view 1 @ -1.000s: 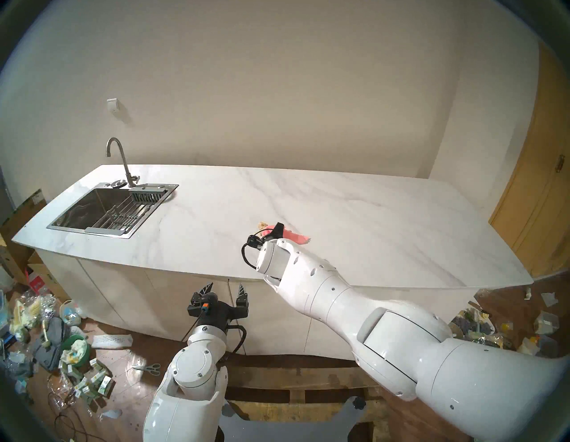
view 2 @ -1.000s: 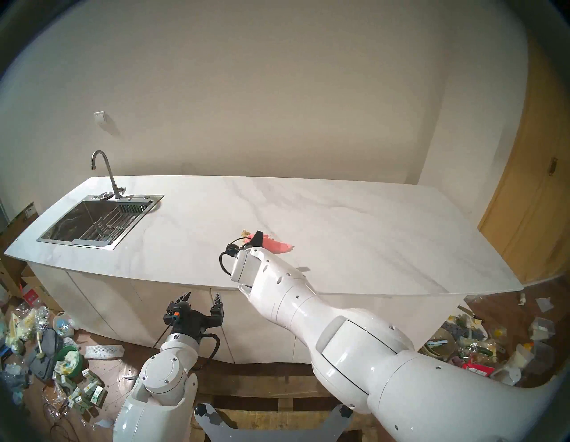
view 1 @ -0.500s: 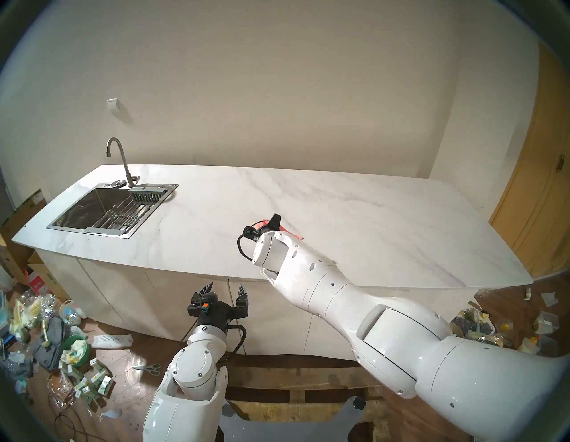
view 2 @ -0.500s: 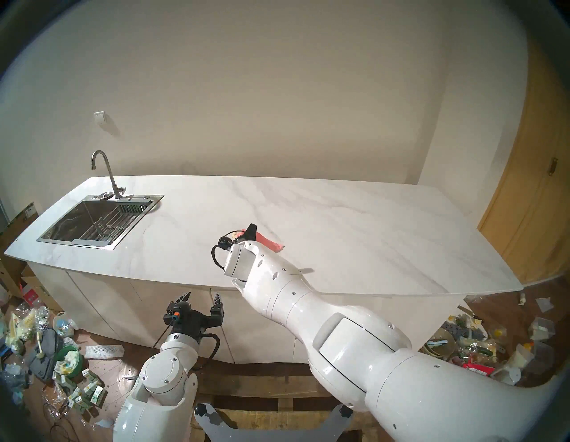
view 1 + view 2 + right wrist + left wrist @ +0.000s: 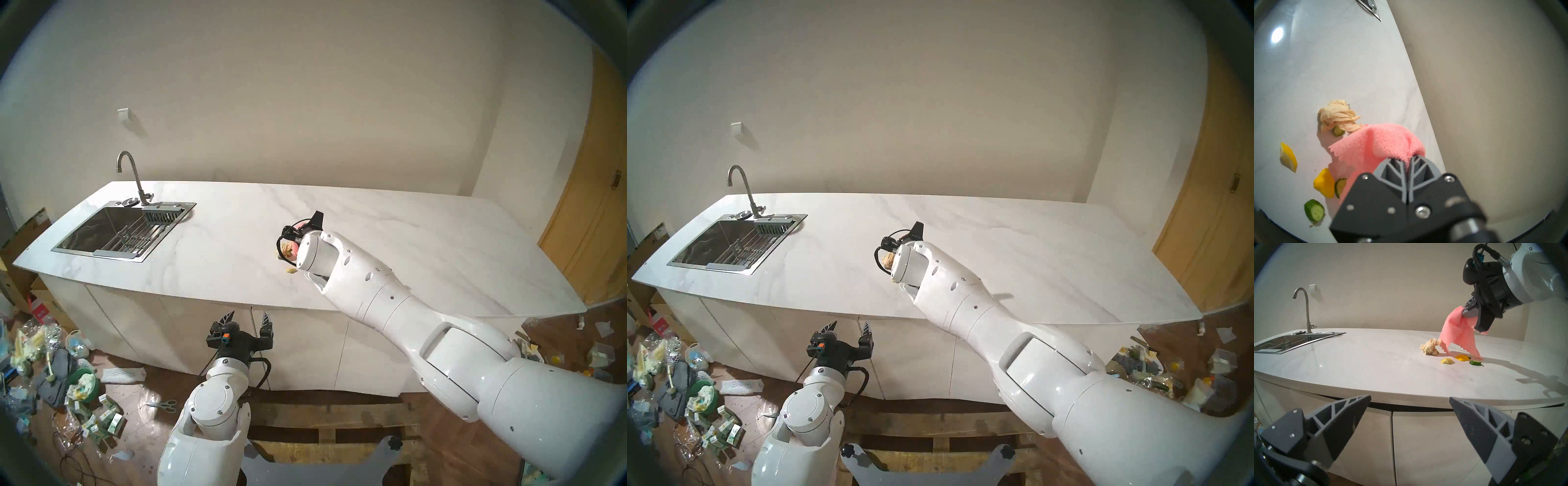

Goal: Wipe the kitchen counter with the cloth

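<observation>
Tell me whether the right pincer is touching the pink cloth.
Touching. The right wrist view shows the right pincer shut on a bunched corner of the pink cloth; the left wrist view shows the cloth hanging from it.

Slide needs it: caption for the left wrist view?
Right gripper lifts the pink cloth off the counter, above food scraps.

Cloth (image 5: 296, 249) mostly behind right arm (image 5: 373, 292) in head views
</observation>
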Tool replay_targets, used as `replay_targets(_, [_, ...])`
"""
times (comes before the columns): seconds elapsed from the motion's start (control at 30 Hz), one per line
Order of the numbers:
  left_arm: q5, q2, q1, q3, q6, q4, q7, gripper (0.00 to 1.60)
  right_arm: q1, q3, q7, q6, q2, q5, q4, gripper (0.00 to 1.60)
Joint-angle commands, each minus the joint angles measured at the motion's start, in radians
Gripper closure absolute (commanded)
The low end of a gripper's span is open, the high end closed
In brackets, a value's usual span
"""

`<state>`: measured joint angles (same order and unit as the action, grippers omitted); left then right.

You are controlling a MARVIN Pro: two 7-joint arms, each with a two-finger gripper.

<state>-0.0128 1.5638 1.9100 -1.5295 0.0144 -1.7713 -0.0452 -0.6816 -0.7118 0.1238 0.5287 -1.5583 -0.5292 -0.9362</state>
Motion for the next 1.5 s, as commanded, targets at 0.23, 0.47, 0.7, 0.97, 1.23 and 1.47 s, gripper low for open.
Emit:
replay_targets(0.23, [-0.001, -0.002, -0.005, 0.002, 0.006, -0.029, 0.005, 0.0, 0.088, 0.008, 0.076, 0.016, 0.04, -0.035, -0.118, 1.6])
replay_targets(0.47, [-0.002, -0.002, -0.005, 0.002, 0.006, -0.029, 0.005, 0.0, 0.053, 0.02, -0.045, 0.024, -0.067, -0.03, 0.028, 1.6])
replay_targets(0.7, [-0.001, -0.002, -0.006, 0.003, 0.006, -0.028, 0.005, 0.0, 0.051, 0.022, -0.134, -0.01, -0.154, -0.001, 0.174, 1.6])
replay_targets(0.97, [-0.001, -0.002, -0.005, 0.003, 0.006, -0.028, 0.005, 0.0, 0.089, 0.019, -0.169, -0.043, -0.203, 0.015, 0.309, 1.6])
replay_targets(1.23, [-0.002, -0.002, -0.005, 0.003, 0.006, -0.029, 0.005, 0.0, 0.109, -0.025, -0.212, -0.067, -0.177, 0.033, 0.363, 1.6])
replay_targets(1.47, [-0.001, -0.002, -0.006, 0.003, 0.006, -0.028, 0.004, 0.0, 0.067, -0.038, -0.201, -0.041, -0.067, 0.027, 0.225, 1.6])
